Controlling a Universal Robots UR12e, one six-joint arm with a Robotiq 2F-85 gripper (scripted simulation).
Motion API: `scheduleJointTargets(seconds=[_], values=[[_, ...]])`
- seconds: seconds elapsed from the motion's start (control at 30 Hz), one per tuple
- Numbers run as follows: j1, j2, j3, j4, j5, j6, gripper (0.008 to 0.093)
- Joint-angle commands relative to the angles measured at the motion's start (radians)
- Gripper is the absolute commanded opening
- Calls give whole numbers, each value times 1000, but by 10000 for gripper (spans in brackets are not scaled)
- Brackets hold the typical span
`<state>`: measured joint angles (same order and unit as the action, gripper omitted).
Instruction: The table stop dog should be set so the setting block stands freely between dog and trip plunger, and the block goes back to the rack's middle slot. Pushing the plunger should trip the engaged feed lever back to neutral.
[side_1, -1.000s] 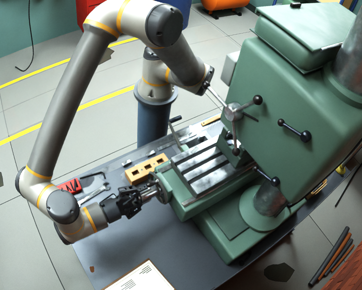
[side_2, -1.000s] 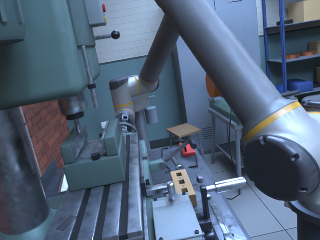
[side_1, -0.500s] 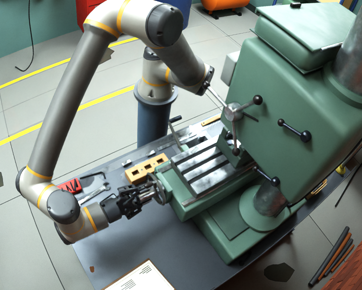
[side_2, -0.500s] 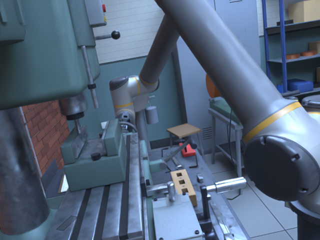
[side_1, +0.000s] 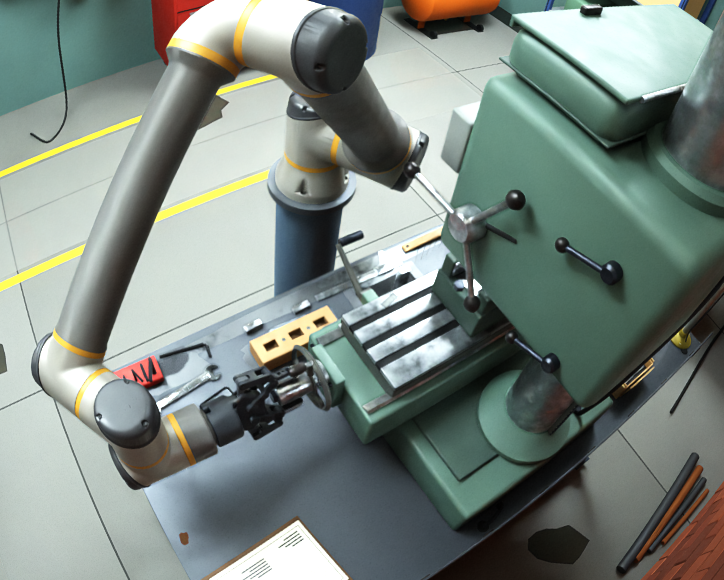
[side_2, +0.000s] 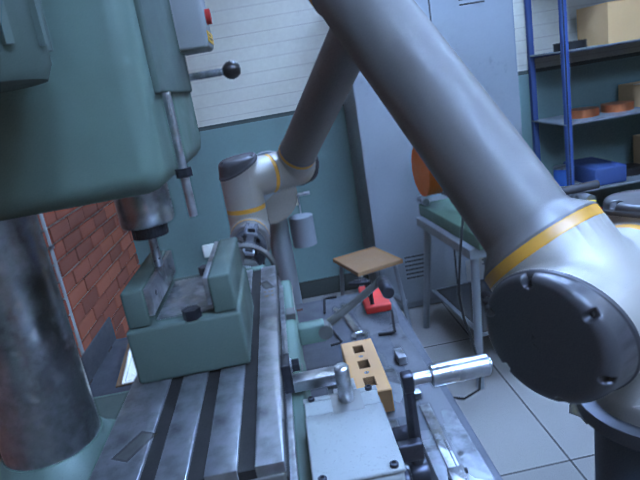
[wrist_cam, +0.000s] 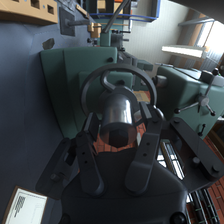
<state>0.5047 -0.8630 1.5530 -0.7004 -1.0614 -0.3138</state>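
The handwheel (side_1: 319, 379) at the end of the mill table is partly hidden behind my fingers. Its steel crank handle (wrist_cam: 118, 118) points at the wrist camera and sits between my fingers. The orange rack (side_1: 294, 335) (side_2: 368, 371) lies on the bench beside the table end, all three slots showing as dark holes. A small grey block (side_2: 399, 355) lies on the bench next to the rack. A steel lever with a bright grip (side_2: 455, 369) sticks out near the rack. I cannot make out the stop dog or the plunger. My gripper (side_1: 289, 386) (wrist_cam: 119, 119) is open around the crank handle and holds nothing.
The red hex-key holder (side_1: 140, 371), a wrench (side_1: 187, 386) and an L-key (side_1: 188, 348) lie on the bench left of the rack. A clipboard (side_1: 284, 553) sits at the near bench edge. The green mill column (side_1: 580, 229) and a vise (side_2: 191, 310) fill the right side.
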Motion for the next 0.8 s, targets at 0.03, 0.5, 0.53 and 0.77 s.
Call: scheduleJointTargets(seconds=[0.03, 0.5, 0.53, 0.77], values=[[0, 0, -2, 1, 0, 0, 680], [-20, 35, -69, 33, -20, 0, 680], [-21, 37, -72, 34, -21, 0, 680], [-22, 40, -78, 37, -22, 0, 680]])
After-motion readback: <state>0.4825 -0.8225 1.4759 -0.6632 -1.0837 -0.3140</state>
